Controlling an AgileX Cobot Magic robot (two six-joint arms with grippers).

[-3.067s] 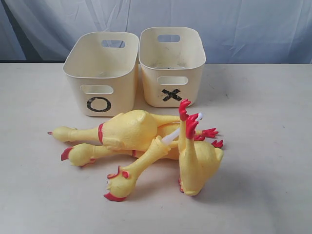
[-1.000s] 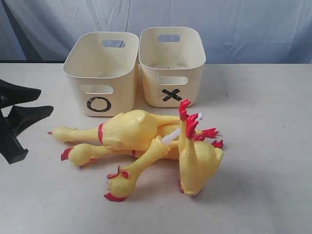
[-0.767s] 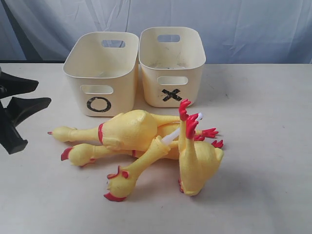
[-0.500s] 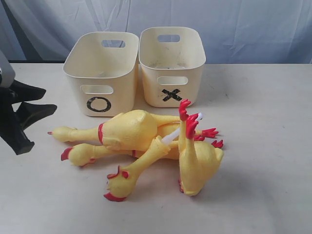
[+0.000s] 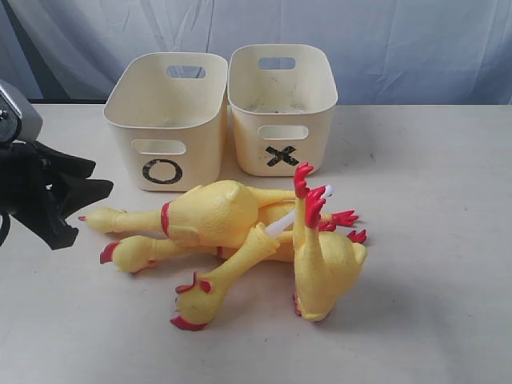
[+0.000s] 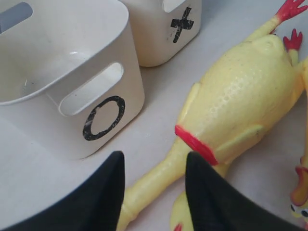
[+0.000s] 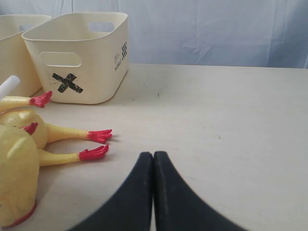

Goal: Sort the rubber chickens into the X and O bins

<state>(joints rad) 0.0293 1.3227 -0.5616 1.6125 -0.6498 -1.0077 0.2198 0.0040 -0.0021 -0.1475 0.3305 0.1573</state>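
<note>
Four chickens (image 5: 216,216) piled nr bins (image 5: 200,152), L gripper (image 5: 102,178) beside.

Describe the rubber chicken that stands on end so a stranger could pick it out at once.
Start at the X bin, the right-hand tub in the exterior view, and come forward to the pile of chickens. The chicken at its right end is propped upright with red feet in the air; the others lie flat.

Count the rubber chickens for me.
4, in one pile on the table: top chicken, lower chicken under it, front chicken lying diagonally, upright chicken on the right. Overlap may hide more.
</note>
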